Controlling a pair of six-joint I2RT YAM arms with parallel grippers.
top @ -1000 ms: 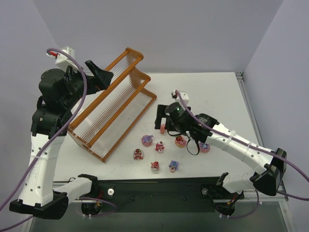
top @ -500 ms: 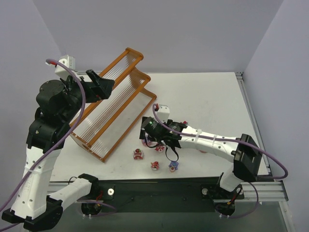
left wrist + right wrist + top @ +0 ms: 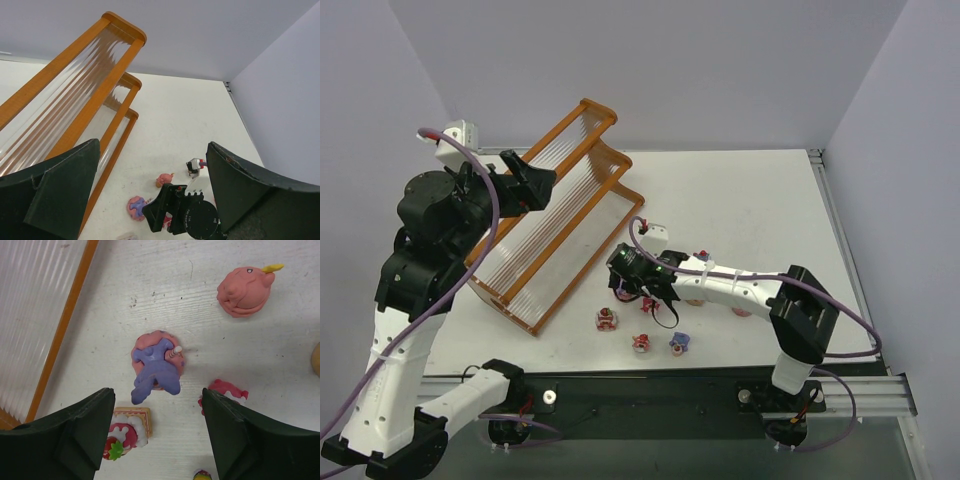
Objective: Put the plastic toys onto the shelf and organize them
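Note:
The shelf (image 3: 555, 215), an orange-framed stepped rack with clear ribbed tiers, lies diagonally on the left of the table. Small plastic toys sit in front of it. In the right wrist view a purple bunny toy on a pink base (image 3: 157, 365) lies just ahead of my open right gripper (image 3: 157, 402). A square strawberry cake toy (image 3: 127, 432) is by the left finger and a red toy (image 3: 227, 390) by the right finger. A pink cupcake toy (image 3: 245, 285) lies further off. My left gripper (image 3: 525, 180) hangs open above the shelf's upper tiers, holding nothing.
More toys lie near the front edge: the cake (image 3: 606, 318), a red one (image 3: 641, 343), a purple one (image 3: 680, 343) and a pink one (image 3: 744, 309) behind the right arm. The shelf's lowest rail (image 3: 62, 330) runs close to the right gripper's left side.
My right arm has swung left from the right-hand toys to hover low over the bunny toy near the shelf, its jaws narrowing a little. The left arm has barely moved.

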